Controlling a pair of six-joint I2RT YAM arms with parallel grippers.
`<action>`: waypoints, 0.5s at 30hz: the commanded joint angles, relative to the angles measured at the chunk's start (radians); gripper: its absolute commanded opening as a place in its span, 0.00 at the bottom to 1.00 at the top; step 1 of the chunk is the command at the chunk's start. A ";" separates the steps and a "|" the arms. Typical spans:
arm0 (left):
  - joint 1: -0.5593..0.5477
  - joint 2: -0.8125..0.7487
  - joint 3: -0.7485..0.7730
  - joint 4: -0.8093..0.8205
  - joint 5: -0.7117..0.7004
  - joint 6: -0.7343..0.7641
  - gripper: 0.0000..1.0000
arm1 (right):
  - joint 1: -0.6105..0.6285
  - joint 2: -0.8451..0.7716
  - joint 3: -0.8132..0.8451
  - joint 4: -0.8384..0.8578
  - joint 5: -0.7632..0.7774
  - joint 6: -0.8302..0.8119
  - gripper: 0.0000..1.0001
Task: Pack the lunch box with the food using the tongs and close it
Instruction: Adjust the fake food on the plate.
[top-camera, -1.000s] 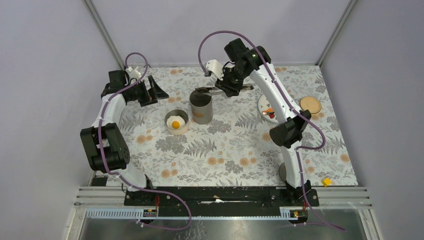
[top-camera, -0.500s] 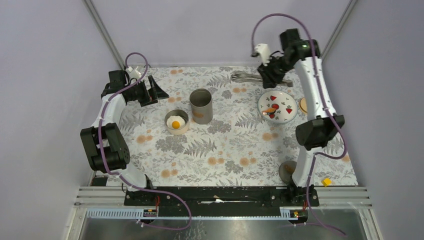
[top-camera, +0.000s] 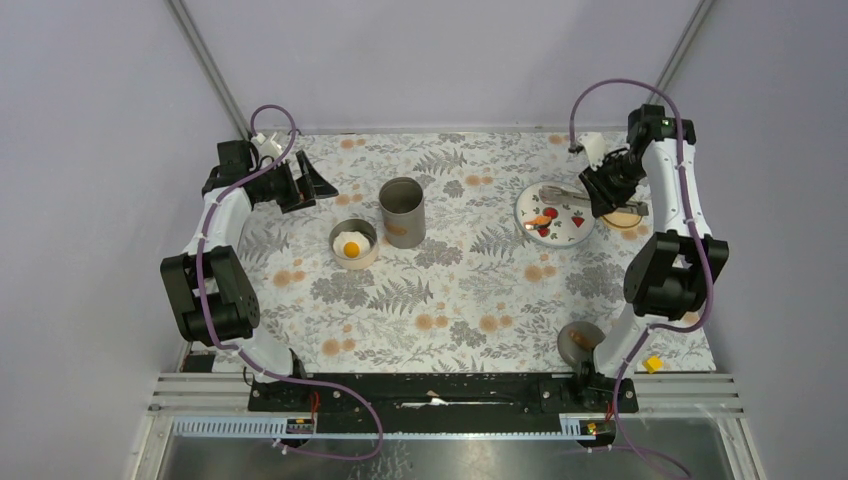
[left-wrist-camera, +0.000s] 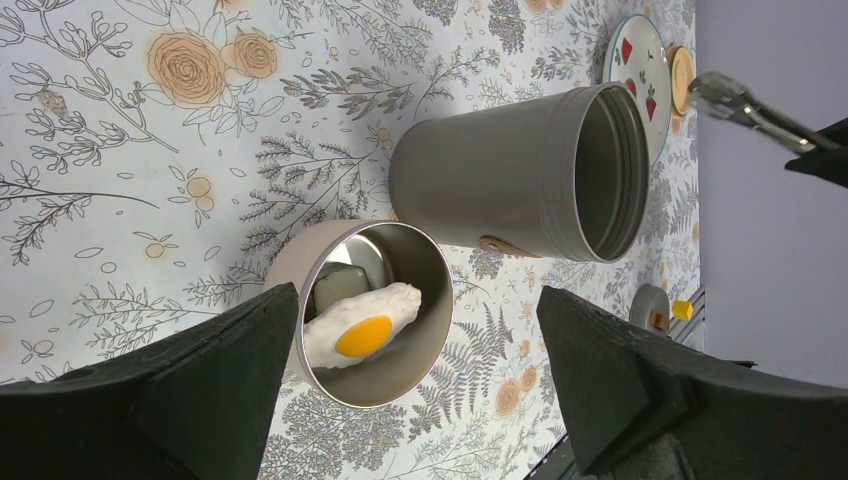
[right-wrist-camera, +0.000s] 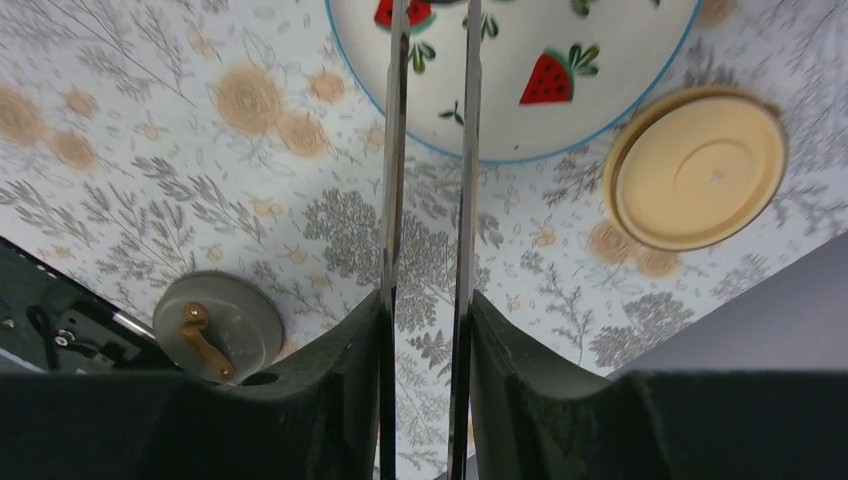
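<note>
The lunch box stands as two grey metal parts: a tall open canister (top-camera: 402, 212) (left-wrist-camera: 500, 180) and a short round tin (top-camera: 339, 256) (left-wrist-camera: 437, 300). In the tin lies the toy fried egg (top-camera: 352, 246) (left-wrist-camera: 362, 326). My left gripper (top-camera: 305, 185) (left-wrist-camera: 417, 293) hangs open at the back left, apart from the tin. My right gripper (top-camera: 600, 190) (right-wrist-camera: 427, 300) is shut on the silver tongs (top-camera: 562, 192) (right-wrist-camera: 396, 150). Their two arms reach over the white plate (top-camera: 568, 236) (right-wrist-camera: 520, 110). An orange piece (top-camera: 540, 220) and red spots lie on it.
A beige round lid (top-camera: 628, 217) (right-wrist-camera: 697, 168) lies right of the plate, partly under my right wrist. A grey lid with a wooden handle (top-camera: 580, 338) (right-wrist-camera: 215, 325) sits near the right arm's base. A small yellow block (top-camera: 652, 364) lies at the front right edge.
My right arm has swung the tongs from above the tall canister, past the back of the table, to over the plate at the right. The left arm has not moved.
</note>
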 joint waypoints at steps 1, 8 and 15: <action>-0.001 -0.016 0.013 0.030 0.033 0.012 0.99 | -0.008 -0.113 -0.165 0.124 0.108 -0.050 0.39; -0.001 -0.016 0.015 0.031 0.034 0.009 0.99 | -0.029 -0.107 -0.242 0.161 0.134 -0.054 0.38; 0.000 -0.013 0.013 0.031 0.033 0.008 0.99 | -0.031 -0.067 -0.227 0.206 0.153 -0.013 0.37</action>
